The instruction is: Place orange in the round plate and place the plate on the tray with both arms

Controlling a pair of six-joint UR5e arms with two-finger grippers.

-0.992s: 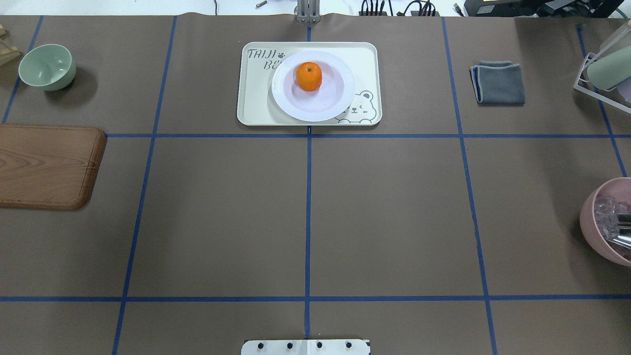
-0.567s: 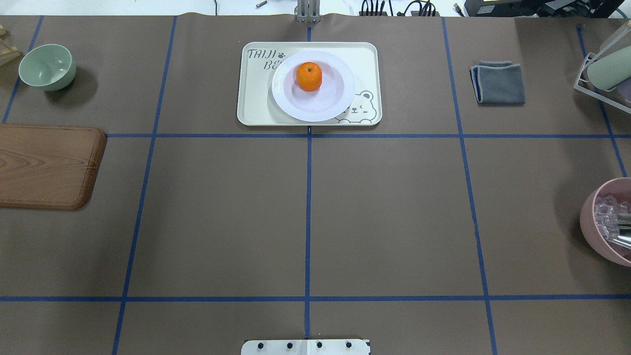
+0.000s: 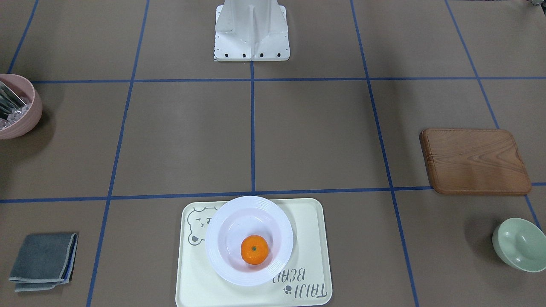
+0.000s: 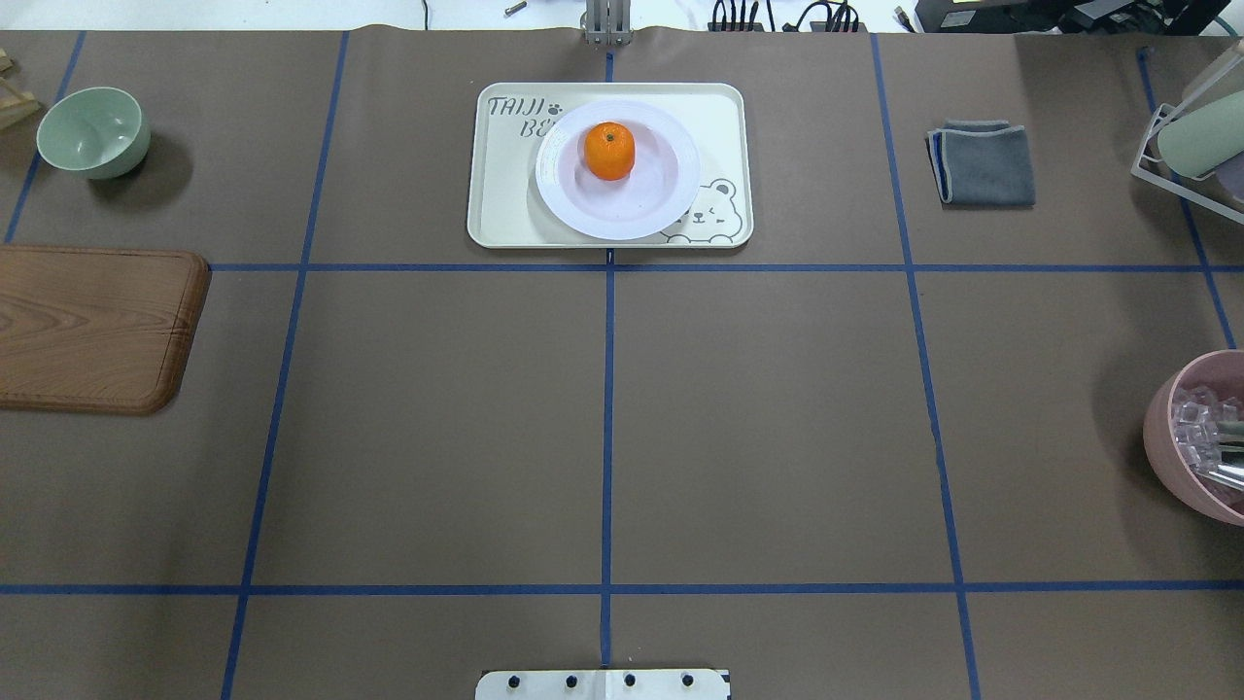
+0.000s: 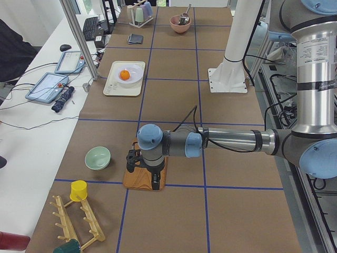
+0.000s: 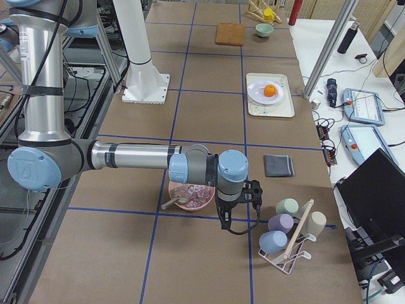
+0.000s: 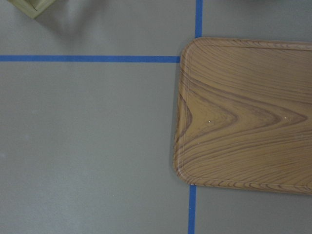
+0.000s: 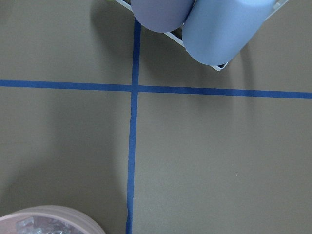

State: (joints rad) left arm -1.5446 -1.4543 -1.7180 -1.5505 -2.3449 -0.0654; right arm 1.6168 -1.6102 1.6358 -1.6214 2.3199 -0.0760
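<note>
Two grippers show only in the side views, too small to tell jaws apart or together: left gripper (image 5: 142, 166) and right gripper (image 6: 240, 201) both hang well apart from the tray (image 4: 505, 204). On the tray, the round plate (image 4: 632, 212) holds the orange (image 4: 609, 151), hiding part of its lettering (image 4: 510, 107).

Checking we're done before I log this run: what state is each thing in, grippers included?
orange: sitting in the round plate, stem up.
round plate: upright, resting on the tray.
tray: flat on the table.
green bowl: upright, empty.
pink bowl: upright, holding clear pieces.
grey cloth: folded.
left gripper: above the wooden board, open or shut unclear.
right gripper: near the pink bowl, open or shut unclear.
</note>
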